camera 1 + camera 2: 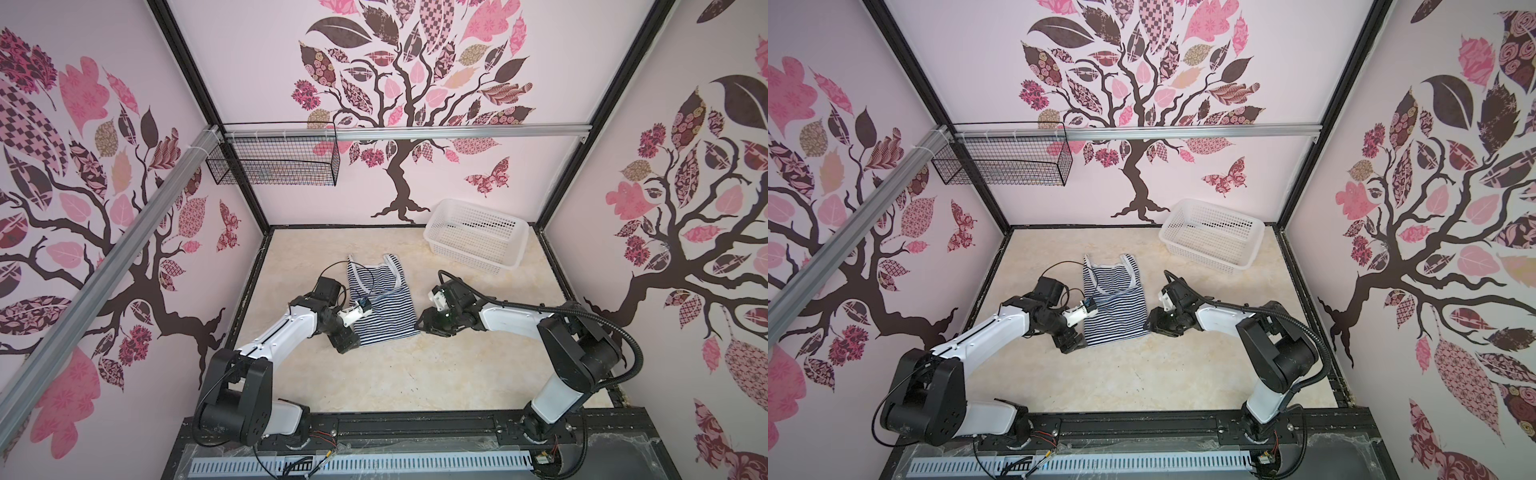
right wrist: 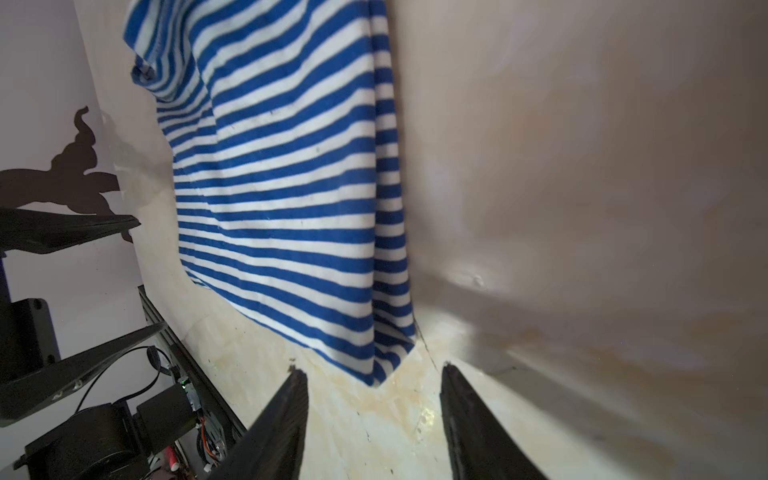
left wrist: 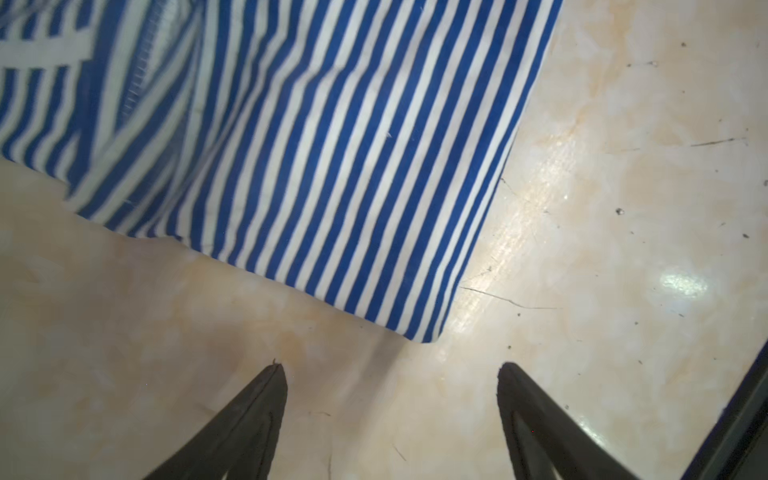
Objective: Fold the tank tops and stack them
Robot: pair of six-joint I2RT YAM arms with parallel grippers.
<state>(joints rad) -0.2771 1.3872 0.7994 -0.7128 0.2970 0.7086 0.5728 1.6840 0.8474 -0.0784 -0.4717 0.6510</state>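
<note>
A tank top lies flat on the table (image 1: 374,374) | my left gripper (image 3: 391,366) spread, empty, beside a corner | my right gripper (image 2: 372,370) likewise parted, empty.

light: even, bright | glare: tabletop (image 3: 683,284) | edges: fisheye-warped, blurred

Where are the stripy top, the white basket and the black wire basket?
stripy top (image 1: 384,322), in a top view, on its lower striped body.
white basket (image 1: 469,251), in a top view, on its near wall.
black wire basket (image 1: 274,164), in a top view, on its front mesh.
</note>
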